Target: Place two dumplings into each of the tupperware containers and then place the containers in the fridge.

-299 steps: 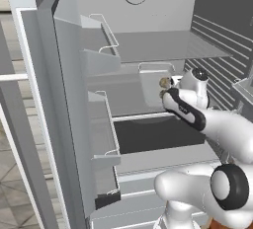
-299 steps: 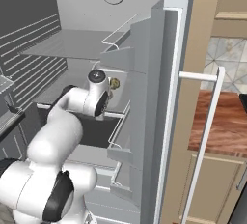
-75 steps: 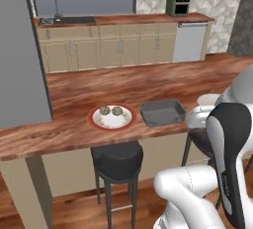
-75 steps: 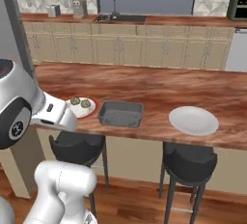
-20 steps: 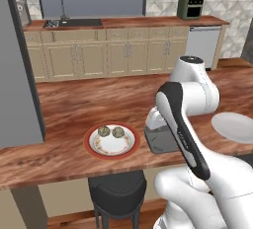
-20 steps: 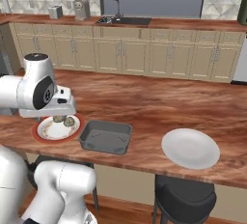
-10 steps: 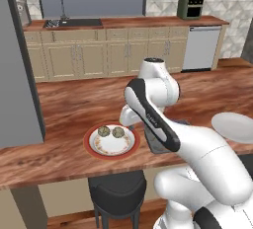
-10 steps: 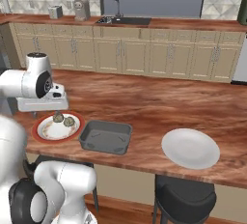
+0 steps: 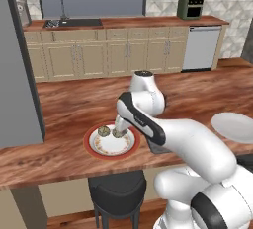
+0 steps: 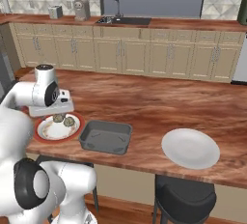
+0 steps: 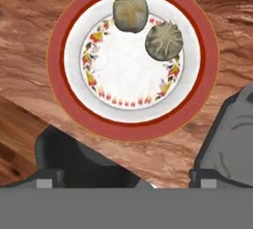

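- Gripper hangs over the red-rimmed plate, pointing down at it; fingertips stand well apart with nothing between them.
- Two dumplings on that plate, side by side near one edge and just about touching: one right at the inner rim, the other just beside it, more toward the plate's middle.
- Left base view: plate sits near the front edge of the wooden table, dumplings on its far side, the arm's hand right above them.
- Right base view: same plate at the table's left end, dumplings partly under the hand.
- Dark grey container lies flat on the table just beside the plate, rim close to the plate's rim but apart. Nothing inside it.
- In the hand view a corner of that container shows at lower right.
- Round white plate further along the table, well apart from the container.
- Black stool under the table edge below the red-rimmed plate.
- Fridge side is the tall grey panel at the left of the left base view.
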